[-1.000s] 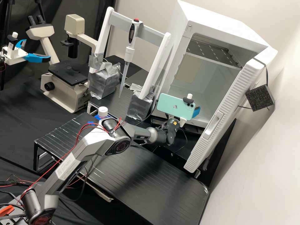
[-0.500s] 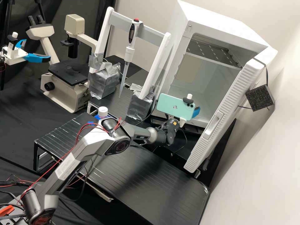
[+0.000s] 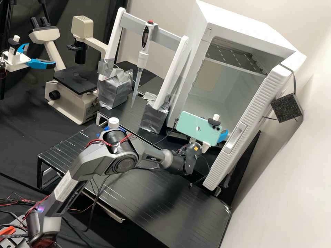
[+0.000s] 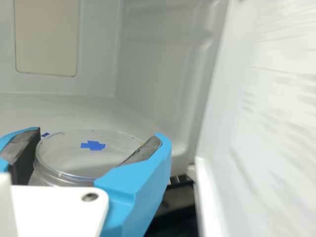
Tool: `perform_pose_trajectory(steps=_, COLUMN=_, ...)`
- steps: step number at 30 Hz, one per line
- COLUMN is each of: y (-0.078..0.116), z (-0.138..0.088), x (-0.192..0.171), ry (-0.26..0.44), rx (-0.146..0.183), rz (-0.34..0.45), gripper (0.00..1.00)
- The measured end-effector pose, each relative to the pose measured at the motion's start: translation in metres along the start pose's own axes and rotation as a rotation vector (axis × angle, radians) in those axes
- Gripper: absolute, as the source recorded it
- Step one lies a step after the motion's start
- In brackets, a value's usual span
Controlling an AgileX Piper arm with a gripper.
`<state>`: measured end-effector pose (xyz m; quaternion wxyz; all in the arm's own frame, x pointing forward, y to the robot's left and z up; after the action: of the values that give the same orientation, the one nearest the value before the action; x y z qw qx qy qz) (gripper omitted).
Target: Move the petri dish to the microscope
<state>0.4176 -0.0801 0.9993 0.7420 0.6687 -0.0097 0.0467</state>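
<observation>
Cabinet [image 3: 248, 26] mouth open; door [image 3: 249, 120] juts alongside; pipette rack [image 3: 176, 65] between cabinet and microscope [image 3: 70, 105].

The gripper [image 3: 223, 135] is drawing back and up, shifting towards the incubator's open door [image 3: 221, 168], and the mint-green phone [image 3: 198, 128] mounted on it is travelling along. The arm's elbow [image 3: 121, 162] is sinking and pulling back towards the arm's base, while the thin black cable [image 3: 208, 164] under the wrist is moving with it.
</observation>
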Motion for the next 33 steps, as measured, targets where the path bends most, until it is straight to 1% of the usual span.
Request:
perform_pose_trajectory(steps=5, y=0.006, z=0.007, x=-0.041, ry=0.052, rx=0.037, rz=0.041, gripper=0.00)
perform_pose_trajectory(steps=6, y=0.004, z=0.010, x=-0.053, ry=0.057, rx=0.054, rz=0.046, gripper=0.00)
perform_pose_trajectory(steps=8, y=0.005, z=0.010, x=-0.074, ry=0.073, rx=0.070, rz=0.064, gripper=0.00)
perform_pose_trajectory(steps=9, y=0.004, z=0.010, x=-0.085, ry=0.069, rx=0.081, rz=0.069, gripper=0.00)
perform_pose_trajectory(steps=11, y=-0.002, z=0.007, x=-0.107, ry=0.036, rx=0.099, rz=0.059, gripper=0.00)
perform_pose_trajectory(steps=13, y=-0.006, z=-0.001, x=-0.128, ry=0.009, rx=0.104, rz=0.049, gripper=0.00)
perform_pose_trajectory(steps=14, y=-0.005, z=-0.009, x=-0.138, ry=0.007, rx=0.098, rz=0.051, gripper=0.00)
perform_pose_trajectory(steps=15, y=-0.010, z=-0.014, x=-0.148, ry=-0.003, rx=0.100, rz=0.040, gripper=0.00)
perform_pose_trajectory(steps=17, y=-0.014, z=-0.033, x=-0.171, ry=-0.008, rx=0.086, rz=0.040, gripper=0.00)
perform_pose_trajectory(steps=18, y=-0.016, z=-0.042, x=-0.182, ry=-0.009, rx=0.078, rz=0.045, gripper=0.00)
perform_pose_trajectory(steps=20, y=-0.017, z=-0.063, x=-0.199, ry=0.007, rx=0.048, rz=0.065, gripper=0.00)
perform_pose_trajectory(steps=21, y=-0.021, z=-0.071, x=-0.207, ry=0.010, rx=0.044, rz=0.072, gripper=0.00)
perform_pose_trajectory(steps=23, y=-0.026, z=-0.090, x=-0.222, ry=0.043, rx=0.017, rz=0.093, gripper=0.00)
perform_pose_trajectory(steps=25, y=-0.032, z=-0.113, x=-0.235, ry=0.097, rx=-0.011, rz=0.119, gripper=0.00)
perform_pose_trajectory(steps=26, y=-0.036, z=-0.125, x=-0.241, ry=0.131, rx=-0.020, rz=0.129, gripper=0.00)
perform_pose_trajectory(steps=28, y=-0.045, z=-0.147, x=-0.252, ry=0.217, rx=-0.038, rz=0.134, gripper=0.00)
perform_pose_trajectory(steps=31, y=-0.058, z=-0.170, x=-0.264, ry=0.333, rx=-0.054, rz=0.120, gripper=0.00)
perform_pose_trajectory(steps=33, y=-0.064, z=-0.180, x=-0.270, ry=0.394, rx=-0.052, rz=0.113, gripper=0.00)
